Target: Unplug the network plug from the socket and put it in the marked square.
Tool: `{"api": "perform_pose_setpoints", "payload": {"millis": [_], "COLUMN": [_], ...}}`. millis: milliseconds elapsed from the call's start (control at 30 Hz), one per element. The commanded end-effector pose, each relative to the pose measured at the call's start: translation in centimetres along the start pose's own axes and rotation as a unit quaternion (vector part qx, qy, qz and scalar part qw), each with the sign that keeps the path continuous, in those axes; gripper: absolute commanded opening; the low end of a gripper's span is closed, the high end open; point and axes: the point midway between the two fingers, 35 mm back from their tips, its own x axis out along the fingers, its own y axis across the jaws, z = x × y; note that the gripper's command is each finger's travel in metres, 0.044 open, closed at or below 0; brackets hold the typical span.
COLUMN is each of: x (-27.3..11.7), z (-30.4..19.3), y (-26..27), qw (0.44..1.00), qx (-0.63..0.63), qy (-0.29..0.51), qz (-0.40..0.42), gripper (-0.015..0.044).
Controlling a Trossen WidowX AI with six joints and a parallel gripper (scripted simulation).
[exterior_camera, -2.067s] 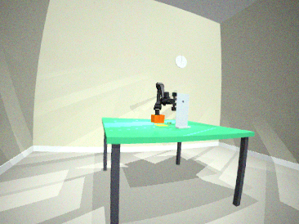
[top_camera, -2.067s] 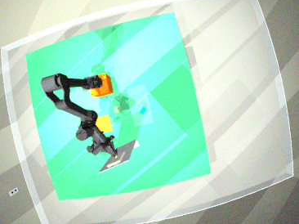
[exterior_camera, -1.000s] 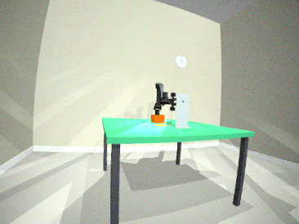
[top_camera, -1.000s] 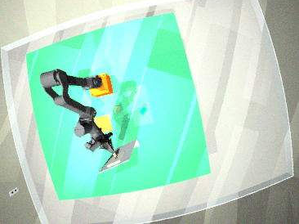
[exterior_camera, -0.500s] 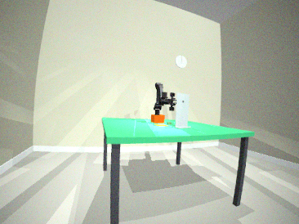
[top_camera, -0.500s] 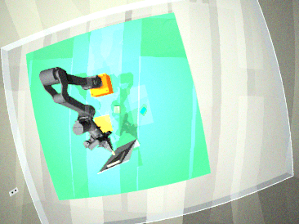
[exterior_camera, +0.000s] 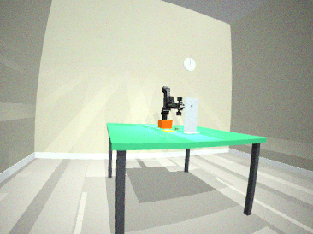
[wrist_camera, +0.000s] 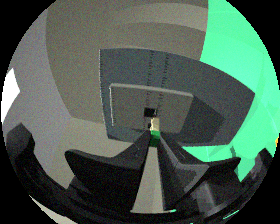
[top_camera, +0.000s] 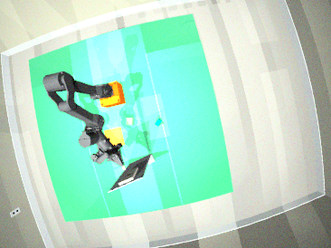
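Observation:
The upright panel [top_camera: 144, 166] [exterior_camera: 191, 119] [wrist_camera: 127, 65] stands on the table, with a raised plate around a dark socket opening [wrist_camera: 149, 112] in the wrist view. The plug [wrist_camera: 155, 124] is small and beige with a green part nearer me; it appears just below and right of the opening, outside it. My gripper [top_camera: 123, 166] [exterior_camera: 184, 106] [wrist_camera: 153, 135] is shut on the plug, close in front of the panel. The thin tab on the plug is too small to make out. A flat yellow square [top_camera: 114, 135] [exterior_camera: 169, 131] lies on the table beside the arm.
An orange block [top_camera: 113, 94] [exterior_camera: 165, 124] is at the arm's base. A small whitish thing [top_camera: 129, 121] and a small teal thing [top_camera: 158, 121] lie on the green table [top_camera: 199, 118] [exterior_camera: 141, 141]. The panel's foot [exterior_camera: 191, 132] rests on the table.

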Motion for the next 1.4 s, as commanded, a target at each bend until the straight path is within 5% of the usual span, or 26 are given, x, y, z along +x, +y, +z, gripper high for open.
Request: {"api": "perform_pose_setpoints", "payload": {"millis": [0,1367], "x": [-0.5,-2.5], "z": [-0.2,-0.3], "y": [0.0,1.5], "qw": [1.000,1.000], "qx": [0.000,-0.001], "qy": [0.002,0.001], "qz": [0.001,0.001], "gripper": [0.0000,0.0000]}}
